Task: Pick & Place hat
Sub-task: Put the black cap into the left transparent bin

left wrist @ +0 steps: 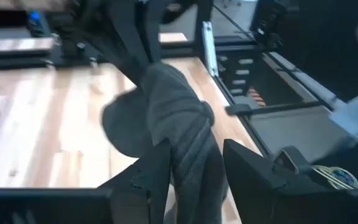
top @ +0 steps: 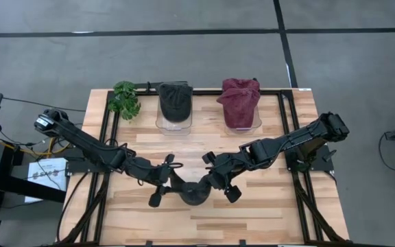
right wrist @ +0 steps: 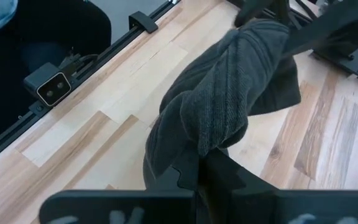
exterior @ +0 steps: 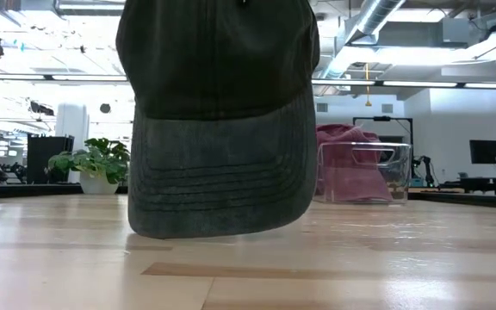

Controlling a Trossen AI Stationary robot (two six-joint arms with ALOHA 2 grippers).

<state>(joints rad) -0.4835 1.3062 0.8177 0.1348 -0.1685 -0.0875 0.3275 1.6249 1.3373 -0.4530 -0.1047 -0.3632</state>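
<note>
A dark grey cap [top: 195, 193] hangs between my two grippers over the table's near middle. In the low view the cap [exterior: 218, 112] fills the foreground with its faded brim [exterior: 218, 185] hanging lowest, just above the wood. My left gripper [top: 172, 180] comes at it from the table's left and is closing on its cloth. My right gripper [top: 216, 180] comes from the right and is shut on it. A second dark cap [top: 175, 101] and a maroon cap [top: 239, 100] each sit over a clear stand at the far edge. My left gripper [left wrist: 194, 155] has a bunched fold of the cap's crown cloth [left wrist: 188, 140] between its two fingers, coming level from the table's left. The cloth is gathered into ridges between the fingers [left wrist: 157, 168]. The cap is lifted clear. My right gripper [right wrist: 201, 160] pinches a gathered fold of the crown cloth [right wrist: 213, 134] on the opposite side, coming slanted down from the table's right. Several layers are bunched at the fingers. The cap stretches away from it toward the other arm, off the table.
A potted plant [top: 124, 98] stands at the far left corner. The clear stands [top: 242, 123] [top: 174, 123] sit along the far edge, and the one with the maroon cap shows as [exterior: 364, 172] in the low view. Black rails [top: 108, 137] run down both table sides. Bare wood lies between the stands and the grippers.
</note>
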